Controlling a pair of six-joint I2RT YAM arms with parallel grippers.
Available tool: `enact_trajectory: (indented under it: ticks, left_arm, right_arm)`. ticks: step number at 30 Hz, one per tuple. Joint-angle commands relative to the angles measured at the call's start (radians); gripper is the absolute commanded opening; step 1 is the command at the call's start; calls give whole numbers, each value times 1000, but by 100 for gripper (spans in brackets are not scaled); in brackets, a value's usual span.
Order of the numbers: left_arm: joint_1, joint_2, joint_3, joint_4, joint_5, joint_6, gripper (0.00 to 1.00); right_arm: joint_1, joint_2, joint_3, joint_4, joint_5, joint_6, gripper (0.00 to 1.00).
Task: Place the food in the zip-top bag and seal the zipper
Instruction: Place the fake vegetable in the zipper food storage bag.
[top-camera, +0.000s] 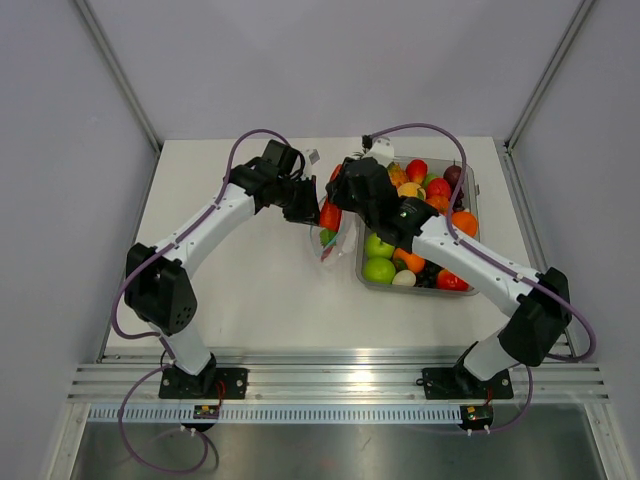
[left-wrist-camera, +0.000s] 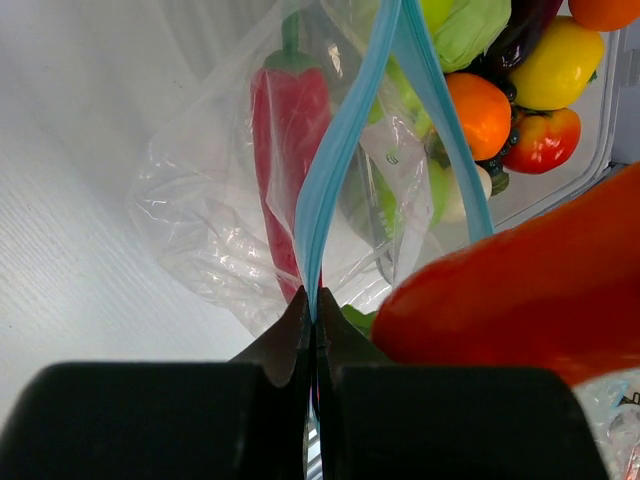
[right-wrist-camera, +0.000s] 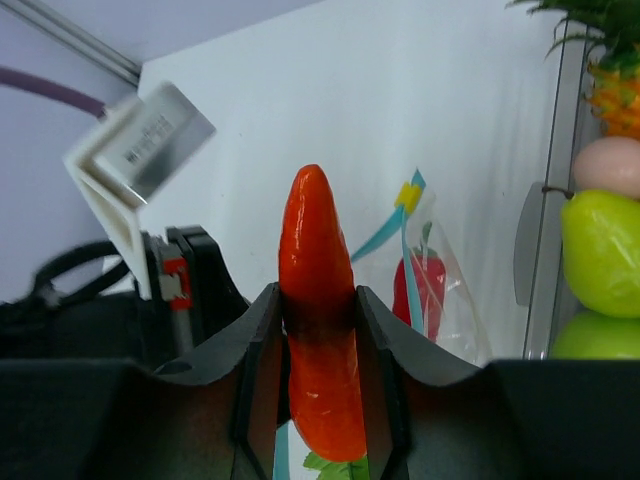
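Carefully, we are aiming carrot (right-wrist-camera: 315, 220) at gap between zipper (left-wrist-camera: 335, 150) strips; right gripper (right-wrist-camera: 317, 300) clamping carrot, left gripper (left-wrist-camera: 313, 305) pinching zipper

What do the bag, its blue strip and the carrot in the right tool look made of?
Zip-top bag: thin clear plastic film, glossy, judging by its wrinkles and glare. Zipper: slightly stiffer light-blue plastic, matte, holding smooth curves. Carrot: probably hard moulded plastic, shiny highlights, no visible dent where gripped.
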Motion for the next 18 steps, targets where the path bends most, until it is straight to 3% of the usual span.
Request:
enact_trajectory:
  ticks: [1, 18]
  left_arm:
    - [-3, -42, 49, 49, 28, -26, 0]
    - [-3, -50, 2, 170, 74, -104, 0]
  right_arm:
    - [29, 6, -52, 12, 61, 45, 0]
    - [51, 103, -60, -174, -29, 114, 0]
